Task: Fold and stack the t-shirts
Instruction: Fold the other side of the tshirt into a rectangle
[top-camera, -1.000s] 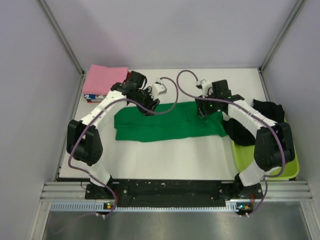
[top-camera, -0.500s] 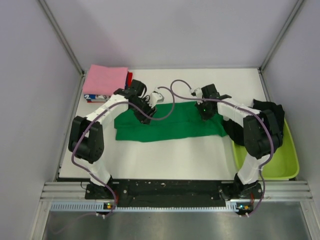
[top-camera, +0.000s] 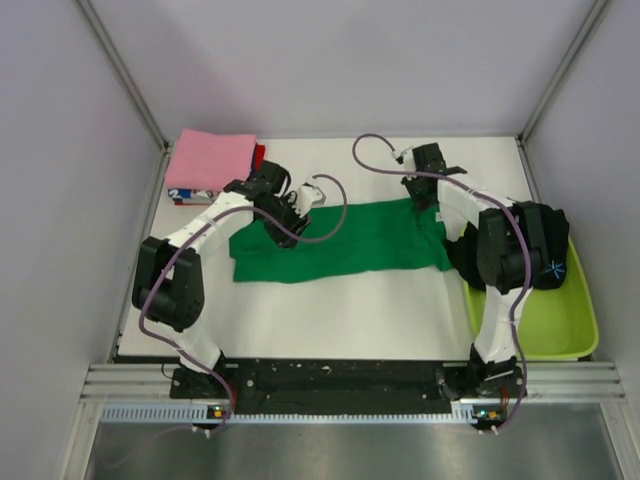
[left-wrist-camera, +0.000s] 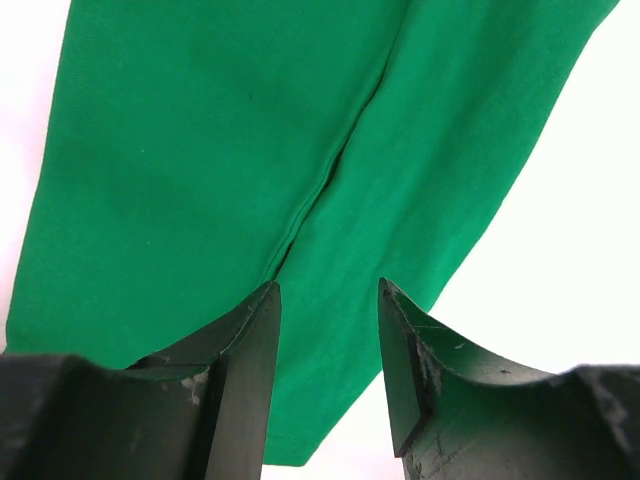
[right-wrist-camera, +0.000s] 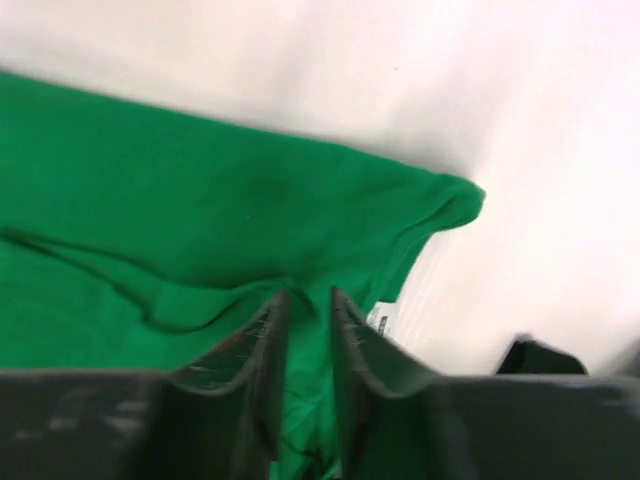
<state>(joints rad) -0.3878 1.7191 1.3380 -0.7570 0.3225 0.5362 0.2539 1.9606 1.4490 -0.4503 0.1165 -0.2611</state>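
Observation:
The bright green t-shirt (top-camera: 340, 240) lies spread across the middle of the table (top-camera: 330, 310). My left gripper (top-camera: 285, 215) hovers over its left part, open, and in the left wrist view the gripper (left-wrist-camera: 328, 285) has green cloth (left-wrist-camera: 200, 150) and some bare white table beneath it. At the shirt's far right edge my right gripper (top-camera: 420, 195) is nearly closed. The right wrist view shows its jaws (right-wrist-camera: 310, 292) pinching a ridge of green cloth (right-wrist-camera: 200, 180). A folded pink t-shirt (top-camera: 210, 160) tops a stack at the back left. The black t-shirt (top-camera: 530, 230) hangs over the tub.
A lime-green plastic tub (top-camera: 565, 335) stands at the right edge of the table, beside the right arm. Red and blue-white folded cloth peeks out under the pink one (top-camera: 185, 198). Grey walls enclose the table on three sides.
My right gripper has closed and moved toward the back of the table, drawing the shirt's far right edge with it. The left gripper has barely shifted and stays open.

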